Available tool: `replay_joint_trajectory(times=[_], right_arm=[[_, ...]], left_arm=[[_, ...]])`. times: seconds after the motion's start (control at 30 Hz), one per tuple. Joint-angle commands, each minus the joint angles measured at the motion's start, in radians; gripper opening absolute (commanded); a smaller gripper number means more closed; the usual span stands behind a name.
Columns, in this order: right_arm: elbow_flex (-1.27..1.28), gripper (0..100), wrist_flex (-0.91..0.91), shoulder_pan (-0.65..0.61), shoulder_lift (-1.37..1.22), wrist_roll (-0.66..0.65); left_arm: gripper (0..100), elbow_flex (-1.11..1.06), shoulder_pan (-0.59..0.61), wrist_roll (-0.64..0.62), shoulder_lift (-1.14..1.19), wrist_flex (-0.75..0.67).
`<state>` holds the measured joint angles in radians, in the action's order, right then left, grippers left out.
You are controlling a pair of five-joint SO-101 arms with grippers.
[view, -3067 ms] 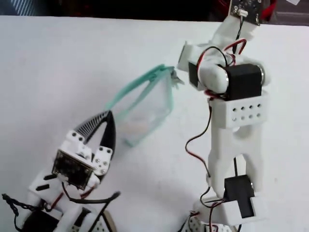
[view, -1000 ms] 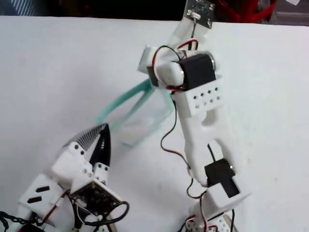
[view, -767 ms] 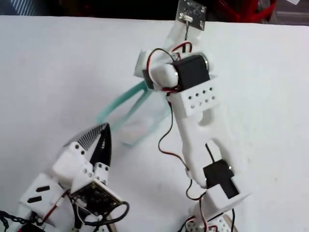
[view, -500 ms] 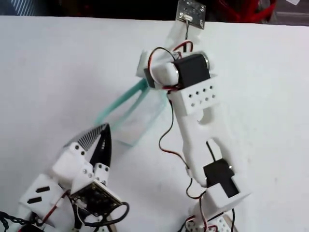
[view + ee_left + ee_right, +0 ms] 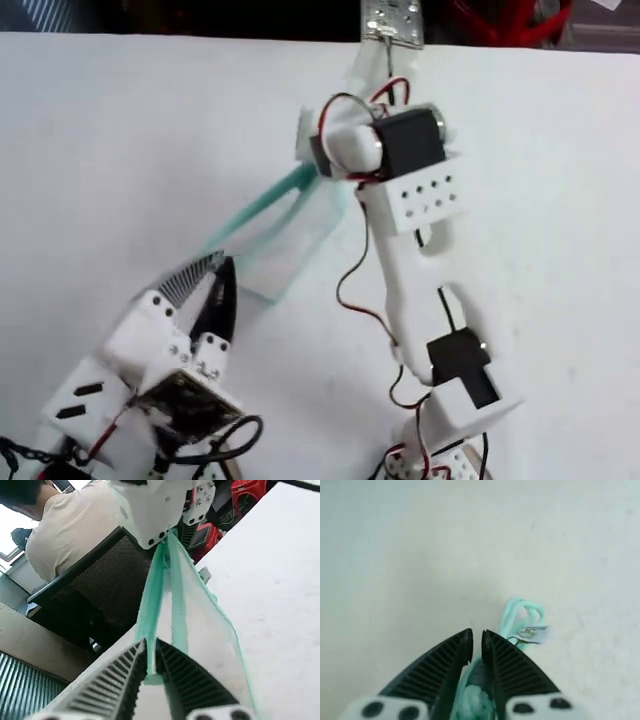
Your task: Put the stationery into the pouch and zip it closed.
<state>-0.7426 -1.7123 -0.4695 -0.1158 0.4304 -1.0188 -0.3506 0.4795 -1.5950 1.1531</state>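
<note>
A see-through pouch (image 5: 285, 235) with a teal zipper edge lies slanted on the white table (image 5: 110, 130), stretched between both arms. My left gripper (image 5: 212, 272) is at its near corner, and in the left wrist view it (image 5: 151, 652) is shut on the teal zipper strip (image 5: 156, 595). The right arm's wrist (image 5: 385, 145) covers the pouch's far end. In the right wrist view my right gripper (image 5: 476, 637) is shut on bunched teal fabric, with a teal loop and small tag (image 5: 532, 630) just beyond the fingertips. I cannot make out what is inside the pouch.
The right arm's white links (image 5: 430, 270) run from the near edge up the middle of the table. Red and dark equipment (image 5: 500, 18) stands beyond the far edge. Bare tabletop spreads to the left and far right of the pouch.
The right arm swung left with the pouch's far end, then edged slightly right. The left arm drew back towards the near edge, and the pouch now lies narrower and stretched.
</note>
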Motion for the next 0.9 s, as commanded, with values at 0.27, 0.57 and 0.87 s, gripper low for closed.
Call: replay_joint_trajectory(times=[0.27,0.57,0.87], right_arm=[[-0.054,1.7,0.030,0.021,0.061,-0.002],[-0.052,1.7,0.133,0.030,0.059,0.058],[-0.054,1.7,0.143,0.033,0.035,0.054]], left_arm=[[26,-0.041,0.002,-0.238,0.022,-0.017],[26,-0.031,-0.157,-0.236,-0.246,0.152],[26,-0.032,0.015,-0.238,-0.217,-0.046]])
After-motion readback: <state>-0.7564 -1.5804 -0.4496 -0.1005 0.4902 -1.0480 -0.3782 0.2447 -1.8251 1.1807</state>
